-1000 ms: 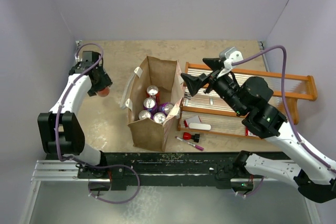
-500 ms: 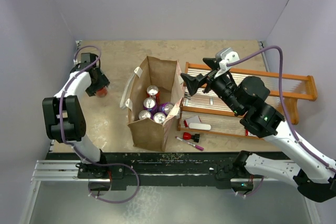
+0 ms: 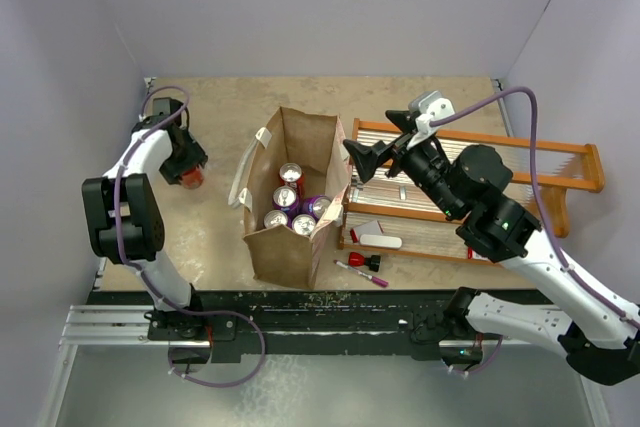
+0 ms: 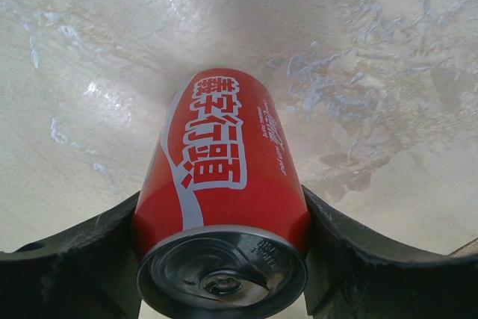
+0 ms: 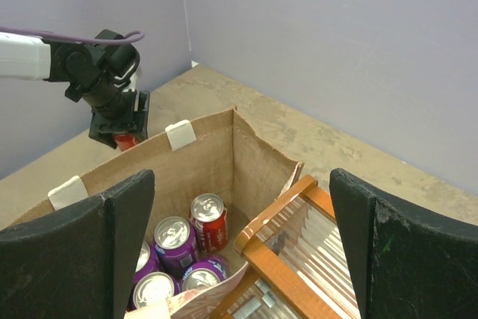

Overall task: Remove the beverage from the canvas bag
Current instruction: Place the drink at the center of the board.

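Note:
The canvas bag [image 3: 288, 252] stands open at the table's middle, its white handles [image 3: 243, 172] hanging on the left. Inside it stand a red can [image 3: 291, 175] and several purple cans [image 3: 287, 197], also seen in the right wrist view as the red can [image 5: 209, 218] and purple cans [image 5: 173, 240]. My left gripper [image 3: 188, 167] is far left of the bag, shut on a red cola can [image 4: 224, 199], one finger [image 4: 82, 252] on each side, the can's base close to the table top. My right gripper [image 5: 239, 184] hangs open over the bag's right rim, holding nothing.
An orange wooden rack [image 3: 560, 162] lies right of the bag, touching its right wall. In front of the rack lie a pink marker [image 3: 363, 274], a small red-and-black piece [image 3: 360, 260] and a white item [image 3: 381, 241]. The left wall is close beside the left gripper.
The left arm's elbow has swung back toward the wall while its gripper, with the red can, stayed at almost the same spot. The right arm has barely moved.

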### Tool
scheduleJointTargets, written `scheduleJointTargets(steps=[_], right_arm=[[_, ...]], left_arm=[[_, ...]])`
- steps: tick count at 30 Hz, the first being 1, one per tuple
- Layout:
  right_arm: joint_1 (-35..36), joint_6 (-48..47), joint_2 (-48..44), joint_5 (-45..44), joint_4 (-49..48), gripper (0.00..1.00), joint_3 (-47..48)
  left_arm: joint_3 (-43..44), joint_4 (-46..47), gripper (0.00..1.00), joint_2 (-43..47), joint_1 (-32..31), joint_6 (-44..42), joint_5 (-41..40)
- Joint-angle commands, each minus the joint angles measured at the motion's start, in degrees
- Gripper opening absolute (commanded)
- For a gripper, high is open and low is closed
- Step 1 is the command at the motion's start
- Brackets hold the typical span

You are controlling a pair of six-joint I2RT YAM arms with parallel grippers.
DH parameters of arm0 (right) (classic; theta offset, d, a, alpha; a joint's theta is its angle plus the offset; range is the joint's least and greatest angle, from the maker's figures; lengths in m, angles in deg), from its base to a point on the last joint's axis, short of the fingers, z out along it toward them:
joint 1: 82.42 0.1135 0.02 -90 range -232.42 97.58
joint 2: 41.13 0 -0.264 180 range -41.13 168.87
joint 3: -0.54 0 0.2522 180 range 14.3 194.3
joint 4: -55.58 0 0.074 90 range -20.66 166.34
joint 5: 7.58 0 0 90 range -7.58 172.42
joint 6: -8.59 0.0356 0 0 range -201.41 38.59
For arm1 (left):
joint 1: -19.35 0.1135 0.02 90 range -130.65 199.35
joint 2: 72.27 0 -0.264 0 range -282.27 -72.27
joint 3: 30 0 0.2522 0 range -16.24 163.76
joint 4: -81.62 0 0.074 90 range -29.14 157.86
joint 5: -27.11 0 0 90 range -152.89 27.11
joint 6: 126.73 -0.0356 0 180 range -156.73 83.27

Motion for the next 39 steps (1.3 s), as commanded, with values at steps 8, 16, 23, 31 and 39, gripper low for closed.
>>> scheduleJointTargets(steps=[8,16,23,31,39], right_arm=[[0.2,-3.4,2.4,8.6,-2.8,1.00,2.3],[0.2,-7.6,6.2,15.0,-1.8,1.00,4.0],[0.2,-19.2,10.8,28.6,4.0,1.00,7.2],[0.7,-27.5,15.5,37.8,8.4,1.00,8.6],[7.9,-37.7,18.5,37.8,16.2,1.00,7.1]], left_arm=[[4.9,-4.0,0.99,12.5,0.4,-0.8,2.8],[0.6,-0.5,0.99,26.0,0.2,-2.1,24.9],[-3.4,3.9,0.99,34.3,-7.3,-1.1,36.0],[-2.6,0.8,0.99,36.6,-15.1,-2.9,33.3],[-0.9,-4.2,0.99,36.3,-17.2,-3.9,34.2]])
